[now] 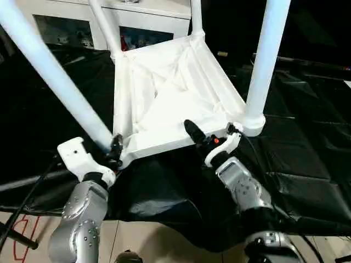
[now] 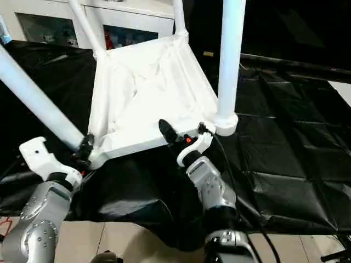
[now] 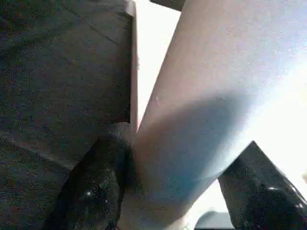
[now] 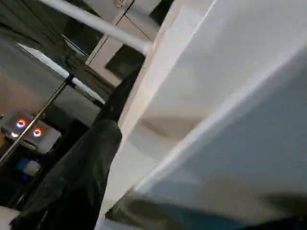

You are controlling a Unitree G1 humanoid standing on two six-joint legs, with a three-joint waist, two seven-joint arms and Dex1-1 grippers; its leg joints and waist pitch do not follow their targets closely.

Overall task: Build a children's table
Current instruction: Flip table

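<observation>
The children's table lies upside down on a black cloth, its ribbed white underside facing up. Four white legs rise from its corners: near left, near right and two at the back. My left gripper is shut on the base of the near-left leg, which sits between its two black fingers. My right gripper is closed on the top's near rim, one black finger lying over the rim's inner side.
The black cloth covers the work surface and hangs over its near edge above a pale floor. A white cabinet with glass doors stands behind the table. A dark cable runs by my left forearm.
</observation>
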